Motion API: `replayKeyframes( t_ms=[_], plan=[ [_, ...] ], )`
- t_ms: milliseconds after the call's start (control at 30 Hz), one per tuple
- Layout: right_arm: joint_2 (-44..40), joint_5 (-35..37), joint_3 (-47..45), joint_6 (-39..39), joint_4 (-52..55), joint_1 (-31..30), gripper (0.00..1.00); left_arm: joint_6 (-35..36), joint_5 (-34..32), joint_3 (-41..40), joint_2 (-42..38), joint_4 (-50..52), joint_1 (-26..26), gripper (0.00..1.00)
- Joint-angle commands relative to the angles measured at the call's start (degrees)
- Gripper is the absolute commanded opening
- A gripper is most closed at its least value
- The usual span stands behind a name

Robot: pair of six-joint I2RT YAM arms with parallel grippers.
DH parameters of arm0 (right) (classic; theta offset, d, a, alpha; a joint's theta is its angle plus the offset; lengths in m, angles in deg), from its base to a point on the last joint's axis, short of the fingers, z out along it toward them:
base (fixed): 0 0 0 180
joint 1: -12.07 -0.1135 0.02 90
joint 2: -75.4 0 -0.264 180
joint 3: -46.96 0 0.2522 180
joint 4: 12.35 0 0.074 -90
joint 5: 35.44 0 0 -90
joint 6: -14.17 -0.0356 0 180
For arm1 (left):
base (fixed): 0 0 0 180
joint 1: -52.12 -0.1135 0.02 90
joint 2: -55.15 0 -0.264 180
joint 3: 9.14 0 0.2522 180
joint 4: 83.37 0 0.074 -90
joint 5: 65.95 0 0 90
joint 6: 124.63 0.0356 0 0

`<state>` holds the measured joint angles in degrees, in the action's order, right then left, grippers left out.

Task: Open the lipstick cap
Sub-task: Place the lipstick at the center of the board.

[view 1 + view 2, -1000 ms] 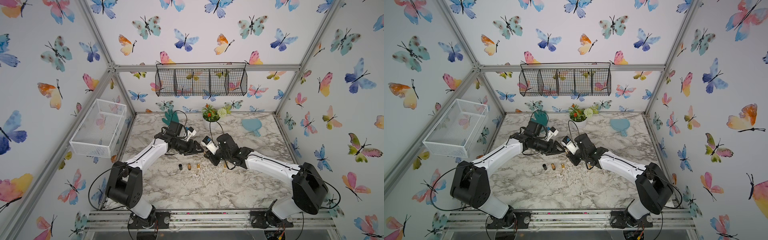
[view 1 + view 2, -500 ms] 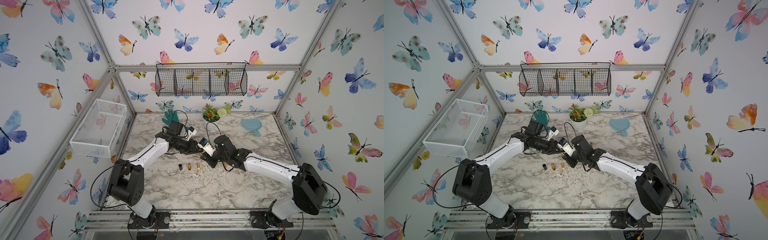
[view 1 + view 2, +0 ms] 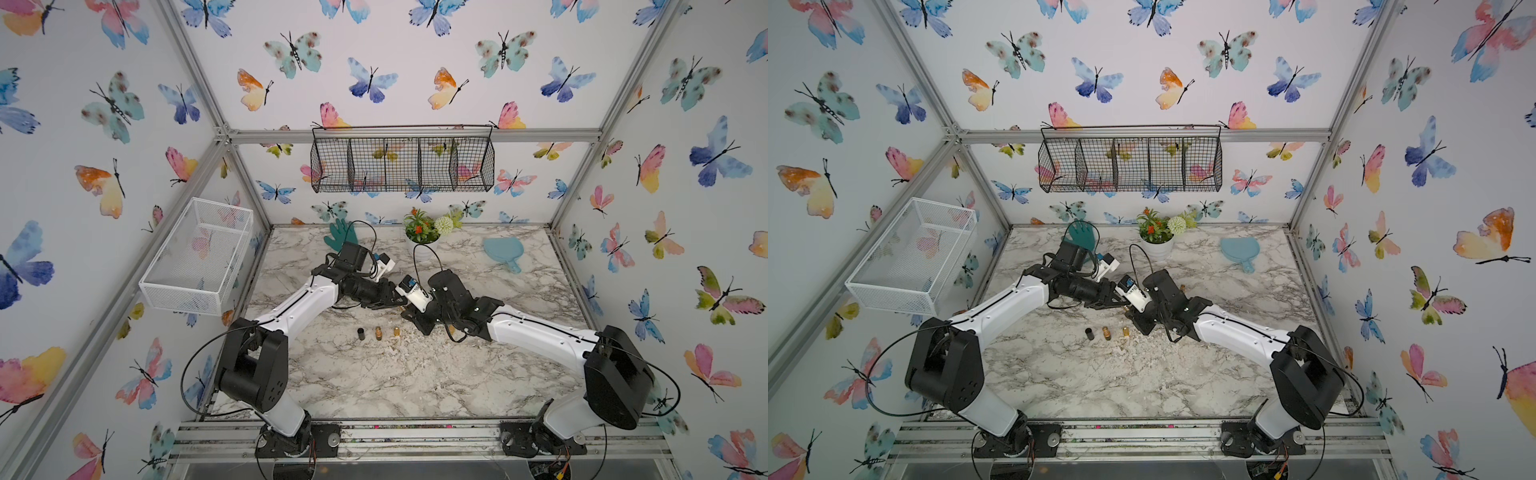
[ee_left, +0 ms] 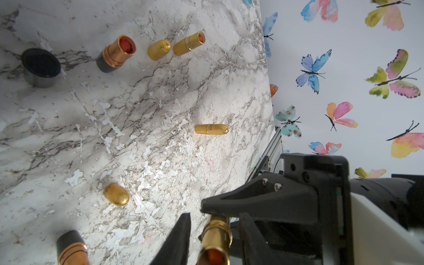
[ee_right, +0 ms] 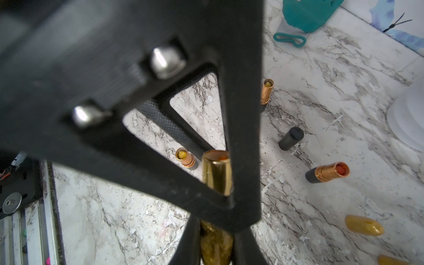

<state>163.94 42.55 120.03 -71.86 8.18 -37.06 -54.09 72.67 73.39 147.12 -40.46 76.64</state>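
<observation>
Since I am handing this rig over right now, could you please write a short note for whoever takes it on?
Right hand: shut on the base of the glittery gold lipstick, held off the white marble table.
Left hand: open, fingers either side of its smooth tube, gaps showing.
Done: that lipstick is uncapped, red stick showing; loose glittery gold caps sit on the table.
Left: a closed gold capsule lipstick lies capped; probably next, after setting this one down.
</observation>
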Motion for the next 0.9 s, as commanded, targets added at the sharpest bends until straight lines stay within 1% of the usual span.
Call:
replayKeyframes(
  t_ms=[0, 33, 67, 267, 300, 333, 367, 400, 433, 467, 533, 667, 733, 867],
  plan=[
    [1.27, 0.02, 1.13, -0.63, -0.54, -0.27, 0.02, 0.7, 1.61, -0.5, -1.7, -0.05, 0.42, 0.28],
    [1.37, -0.02, 1.21, -0.62, -0.32, -0.27, 0.02, 0.82, 1.67, -0.49, -1.77, -0.05, 0.48, 0.24],
    [1.53, 0.05, 1.25, -0.59, -0.24, -0.27, 0.02, 0.81, 1.81, -0.42, -1.79, -0.05, 0.44, 0.22],
    [2.43, -0.12, 1.78, -0.58, 0.68, -0.27, 0.02, 0.74, 2.15, -0.39, -1.92, 0.03, 0.59, 0.16],
    [2.52, -0.07, 1.85, -0.6, 0.77, -0.27, 0.02, 0.82, 2.14, -0.35, -1.96, 0.2, 0.61, 0.14],
    [2.61, 0.02, 1.95, -0.67, 0.81, -0.27, 0.05, 0.83, 2.05, -0.32, -2.05, 0.29, 0.62, 0.12],
    [2.69, -0.02, 2.1, -0.75, 1.04, -0.27, 0.14, 0.86, 1.85, -0.38, -2.14, 0.3, 0.62, 0.11],
    [2.7, -0.12, 2.36, -0.72, 1.38, -0.27, 0.27, 0.81, 1.8, -0.31, -2.22, 0.3, 0.62, 0.1],
    [2.61, 0.23, 2.55, -0.63, 1.64, -0.27, 0.34, 0.83, 1.67, -0.26, -2.23, 0.3, 0.62, 0.08],
    [2.25, 0.84, 2.57, -0.63, 1.67, -0.27, 0.37, 0.69, 1.43, -0.21, -2.29, 0.3, 0.62, 0.08],
    [1.12, 2.24, 2.26, -0.41, 1.84, -0.27, 0.43, 0.45, -0.09, 0.27, -2.29, 0.3, 0.56, 0.07],
    [-0.76, 3.99, 1.69, 0.02, 2.47, -0.27, 0.52, 0.17, -5.36, 1.9, -1.66, 1.33, 0.54, 0.07],
    [-1.38, 4.65, 1.79, -0.01, 3.82, -0.27, 0.53, 0.22, -7.18, 2.41, -1.2, 1.41, 0.7, 0.07],
    [-4.12, 8.41, 1.74, 0.14, 6.29, -0.27, 0.53, 0.26, -14.13, 3.24, -0.36, 1.62, 1.48, 0.08]
  ],
)
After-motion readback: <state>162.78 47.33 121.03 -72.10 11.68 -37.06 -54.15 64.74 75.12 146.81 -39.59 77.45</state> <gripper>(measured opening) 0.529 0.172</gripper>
